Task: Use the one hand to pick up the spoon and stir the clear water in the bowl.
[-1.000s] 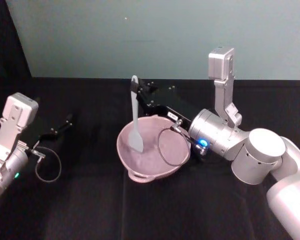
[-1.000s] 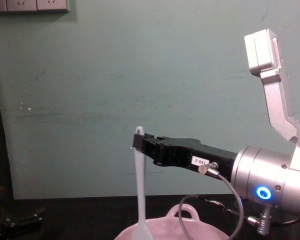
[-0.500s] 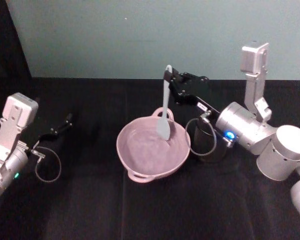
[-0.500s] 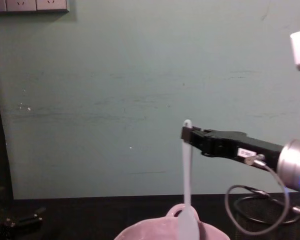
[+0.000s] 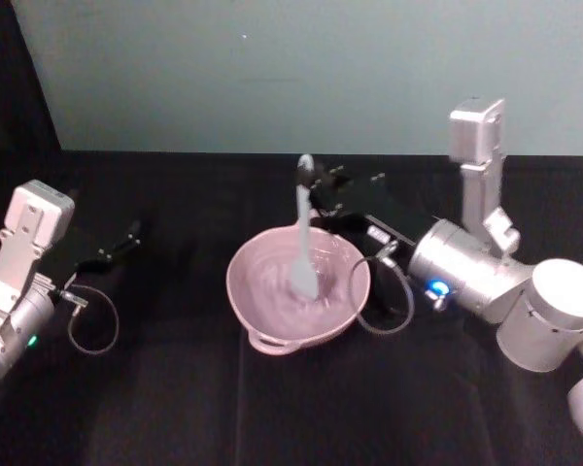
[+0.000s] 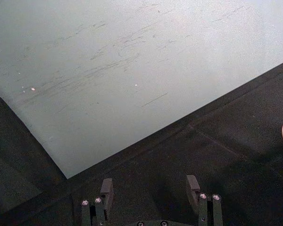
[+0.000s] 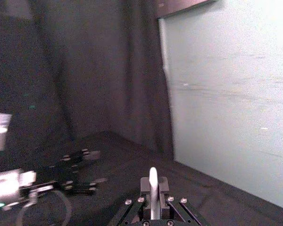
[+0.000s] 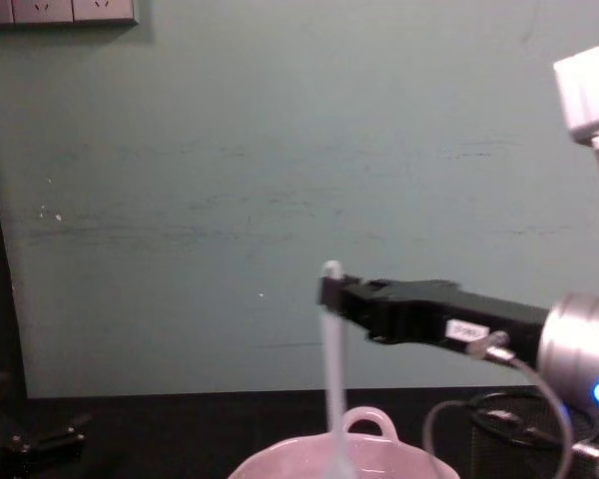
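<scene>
Head view: bowl [image 5: 235,283] on the table [image 5: 175,408], clear water [image 5: 267,291] inside, spoon [image 5: 301,228] upright with its blade dipped in. My right pincer [image 5: 309,177] reaches over the far rim, clamped on the handle's top; my left pincer [image 6: 150,182] sits wide, far left

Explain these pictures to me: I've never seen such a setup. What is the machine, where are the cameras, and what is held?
This is a robot with two arms, each ending in a claw. One picture looks down from its head, one looks forward from its chest, and two come from cameras on the wrists. On the black table stands a pink bowl of water. The right claw is shut on the top of a white spoon, which hangs upright with its blade down in the bowl. The left claw is open at the table's left side, holding nothing.
</scene>
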Controlling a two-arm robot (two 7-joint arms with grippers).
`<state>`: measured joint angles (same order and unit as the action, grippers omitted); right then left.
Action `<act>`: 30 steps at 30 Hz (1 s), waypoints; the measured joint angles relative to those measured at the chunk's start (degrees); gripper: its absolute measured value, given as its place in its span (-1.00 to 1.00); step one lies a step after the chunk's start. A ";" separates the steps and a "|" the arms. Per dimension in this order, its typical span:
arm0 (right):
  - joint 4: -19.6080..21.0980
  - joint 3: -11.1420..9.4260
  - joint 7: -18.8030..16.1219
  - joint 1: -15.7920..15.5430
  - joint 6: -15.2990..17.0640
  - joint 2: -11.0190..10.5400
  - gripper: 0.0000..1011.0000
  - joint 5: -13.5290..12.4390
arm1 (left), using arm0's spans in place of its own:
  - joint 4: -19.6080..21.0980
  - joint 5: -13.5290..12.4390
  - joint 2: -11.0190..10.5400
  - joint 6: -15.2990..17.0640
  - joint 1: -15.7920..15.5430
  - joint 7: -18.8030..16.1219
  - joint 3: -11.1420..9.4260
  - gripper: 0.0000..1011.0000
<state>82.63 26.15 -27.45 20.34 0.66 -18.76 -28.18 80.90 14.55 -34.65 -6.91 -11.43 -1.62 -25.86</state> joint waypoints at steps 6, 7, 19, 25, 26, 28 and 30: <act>1.56 2.20 -0.96 -0.09 0.24 1.18 -0.78 0.04 | 0.00 0.00 0.00 0.00 0.00 0.00 0.00 1.00; 1.65 2.32 -0.98 -0.06 0.21 1.28 -0.78 0.02 | 0.00 0.00 0.00 0.00 0.00 0.00 0.00 1.00; 2.11 2.05 -0.50 0.20 -0.65 1.53 -0.78 -0.92 | 0.00 0.00 0.00 0.00 0.00 0.00 0.00 1.00; 6.04 0.05 0.73 -0.35 -1.05 -0.16 -0.78 -1.39 | 0.00 0.00 0.00 0.00 0.00 0.00 0.00 1.00; 6.77 -0.39 0.87 -0.47 -1.12 -0.51 -0.78 -1.54 | 0.00 -0.01 0.00 0.00 0.00 0.00 0.00 1.00; 9.09 -1.83 1.43 -0.93 -1.19 -1.66 -0.78 -1.96 | 0.00 0.00 0.00 0.00 0.00 0.00 0.00 1.00; 10.64 -2.92 1.90 -1.30 -0.97 -2.53 -0.78 -2.39 | 0.00 0.00 0.00 0.00 0.00 0.00 0.00 1.00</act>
<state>93.27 23.22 -25.55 19.04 -0.31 -21.29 -30.57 80.90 14.55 -34.65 -6.91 -11.43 -1.62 -25.86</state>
